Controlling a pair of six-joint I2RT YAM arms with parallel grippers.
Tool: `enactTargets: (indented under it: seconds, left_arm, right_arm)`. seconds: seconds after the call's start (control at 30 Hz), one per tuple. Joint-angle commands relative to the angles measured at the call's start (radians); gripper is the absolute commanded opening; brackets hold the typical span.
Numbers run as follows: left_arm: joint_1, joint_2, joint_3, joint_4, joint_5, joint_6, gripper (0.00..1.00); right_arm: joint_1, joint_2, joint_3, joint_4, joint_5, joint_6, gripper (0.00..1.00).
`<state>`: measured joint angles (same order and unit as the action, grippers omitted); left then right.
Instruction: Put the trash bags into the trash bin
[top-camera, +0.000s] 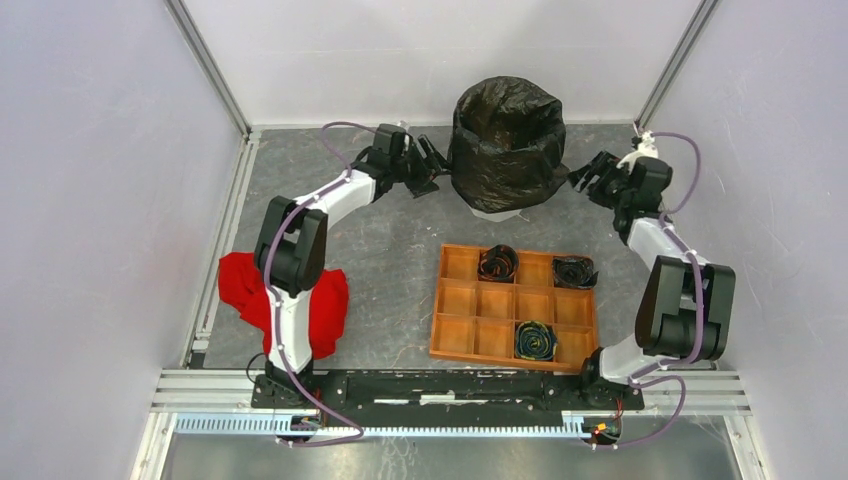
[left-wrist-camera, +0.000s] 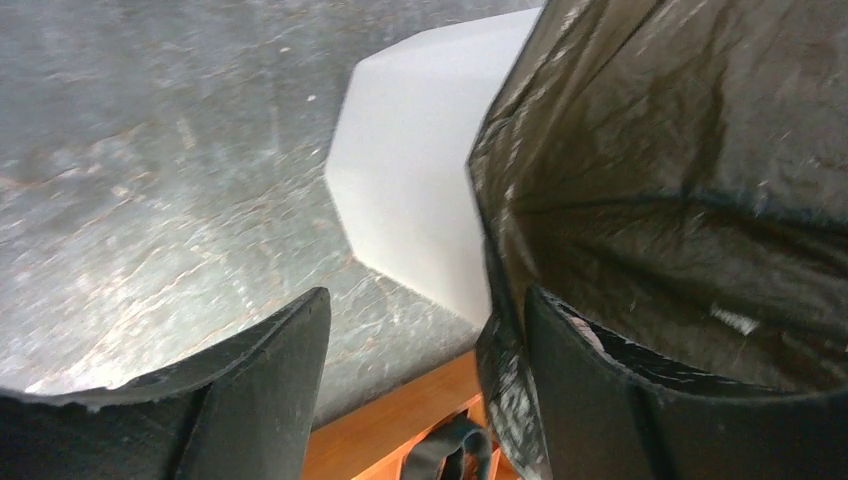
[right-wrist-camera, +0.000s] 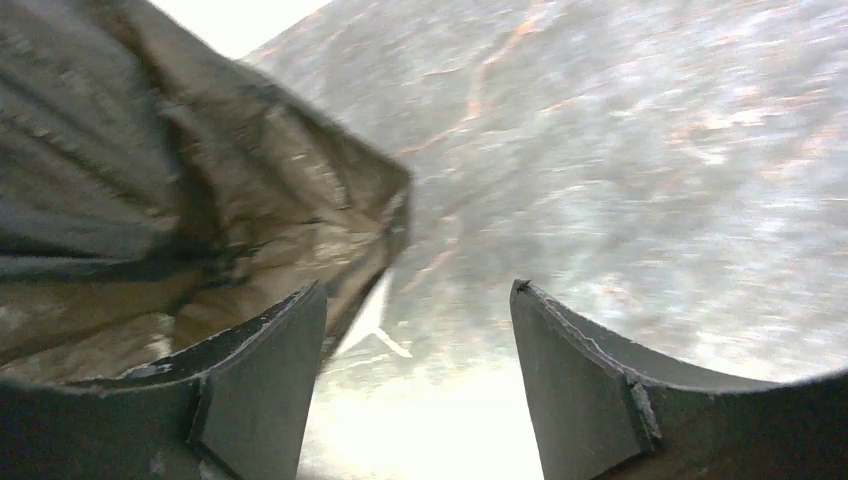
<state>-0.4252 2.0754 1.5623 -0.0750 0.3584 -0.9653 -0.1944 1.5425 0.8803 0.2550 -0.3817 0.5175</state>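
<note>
A glossy black trash bag (top-camera: 505, 140) lines the trash bin and drapes over its rim and walls; only the bin's white base (top-camera: 493, 212) shows below it. My left gripper (top-camera: 432, 170) is open beside the bin's left side. In the left wrist view the gripper (left-wrist-camera: 425, 300) has its jaws apart, the bag's hanging edge (left-wrist-camera: 680, 170) lies against the right finger, and the bin's white faceted wall (left-wrist-camera: 420, 180) shows. My right gripper (top-camera: 585, 180) is open beside the bin's right side. In the right wrist view the gripper (right-wrist-camera: 418, 290) is empty, with the bag (right-wrist-camera: 150, 200) by its left finger.
An orange-brown compartment tray (top-camera: 455, 300) lies in front of the bin and holds three rolled black bags (top-camera: 497, 263), (top-camera: 574, 272), (top-camera: 535, 340). Its edge also shows in the left wrist view (left-wrist-camera: 400, 420). A red cloth (top-camera: 245, 285) lies by the left arm's base.
</note>
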Motion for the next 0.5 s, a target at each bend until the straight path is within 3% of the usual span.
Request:
enactTargets:
  seconds: [0.0,0.27,0.47]
  left_arm:
    - [0.055,-0.152,-0.059,-0.033,-0.018,0.108,0.8]
    - [0.134,-0.324,-0.209,-0.066,-0.03,0.169,0.89]
    - [0.079,-0.341,-0.359,0.052,0.021,0.117,0.89]
  right_arm:
    - [-0.035,-0.072,0.082,-0.176,0.104,-0.181,0.76]
    - [-0.042,-0.24,0.184,-0.401,0.296,-0.337,0.86]
    - [-0.042,-0.41,0.23,-0.458,0.279,-0.362,0.89]
